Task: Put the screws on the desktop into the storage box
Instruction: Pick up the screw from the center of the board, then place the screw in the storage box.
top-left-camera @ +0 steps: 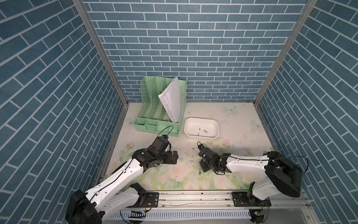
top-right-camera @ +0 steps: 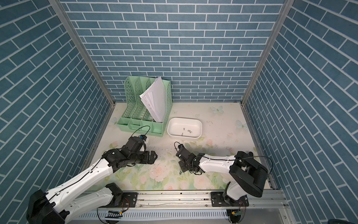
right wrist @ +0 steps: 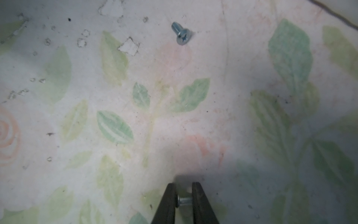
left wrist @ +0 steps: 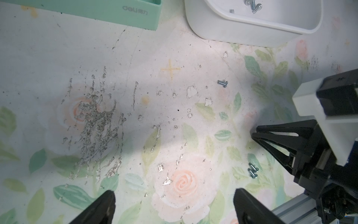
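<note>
Near the front middle of the flowered desktop (top-left-camera: 222, 124), my right gripper (right wrist: 183, 184) is still part open around one small silver screw (right wrist: 185, 201), not yet gripped, crosswise between its black fingers just above the surface. A loose screw (right wrist: 182, 35) lies ahead of it, seen as well in a top view (top-left-camera: 193, 148). A pair of screws (left wrist: 252, 170) lies beside the right gripper (top-left-camera: 203, 168). Behind them stands the white storage box (top-left-camera: 201, 136) with several screws (top-left-camera: 205, 131) inside. My left gripper (left wrist: 174, 194) hangs open over a printed rose, with nothing between its fingers, left of the right one (top-left-camera: 175, 157).
A mint-green file rack (top-left-camera: 160, 124) with white papers stands at the back left, next to the box. Dark scuff marks (left wrist: 93, 120) cover the desktop under my left arm. An aluminium rail (top-left-camera: 193, 197) runs along the front edge. Blue brick walls enclose the three other sides.
</note>
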`<state>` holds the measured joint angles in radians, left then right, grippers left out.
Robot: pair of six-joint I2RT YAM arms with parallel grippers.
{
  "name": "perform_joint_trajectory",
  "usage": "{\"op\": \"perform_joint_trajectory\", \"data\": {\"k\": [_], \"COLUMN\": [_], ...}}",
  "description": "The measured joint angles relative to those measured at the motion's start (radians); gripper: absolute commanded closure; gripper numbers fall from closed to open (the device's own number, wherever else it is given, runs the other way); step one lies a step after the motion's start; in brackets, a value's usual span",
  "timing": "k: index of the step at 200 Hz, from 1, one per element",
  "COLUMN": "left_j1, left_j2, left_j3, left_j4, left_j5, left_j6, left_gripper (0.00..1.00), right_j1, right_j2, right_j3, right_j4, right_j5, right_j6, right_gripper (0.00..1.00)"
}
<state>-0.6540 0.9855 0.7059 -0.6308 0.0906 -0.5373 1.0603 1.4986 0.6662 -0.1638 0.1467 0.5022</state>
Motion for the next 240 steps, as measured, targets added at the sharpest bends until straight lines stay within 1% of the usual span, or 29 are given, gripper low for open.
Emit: {"op": "perform_joint_trajectory", "data": {"k": [64,131,178,217,240], "left_j1": [0.000,0.000,0.000,0.000,0.000], "left_j2": [0.001,0.003,0.003,0.009,0.009], "left_j3": [-0.002,-0.002,-0.005,-0.010,-0.010], "left_j4": [0.001,0.003,0.013,0.015,0.015], "left_j5": [0.001,0.004,0.007,0.008,0.008], "left_j6": [0.000,0.000,0.000,0.000,0.000], "left_gripper": [0.00,0.00,0.00,0.00,0.00], "right_j1": [0.000,-0.024,-0.107,-0.216,-0.274], "right_j2": [-0.024,-0.042,-0.044,-0.041,-0.005], "right_j3": [0.013,0.129,0.232,0.327,0.397], "right_j4": [-0.070,-0.156,-0.200,-0.219,-0.216], "right_j5": [0.014,0.055,0.071,0.067,0.058], "right_j6": [-0.002,-0.040,-0.116,-0.197,-0.244], "right_gripper": [0.82,0.82,0.82,0.82,0.83]}}
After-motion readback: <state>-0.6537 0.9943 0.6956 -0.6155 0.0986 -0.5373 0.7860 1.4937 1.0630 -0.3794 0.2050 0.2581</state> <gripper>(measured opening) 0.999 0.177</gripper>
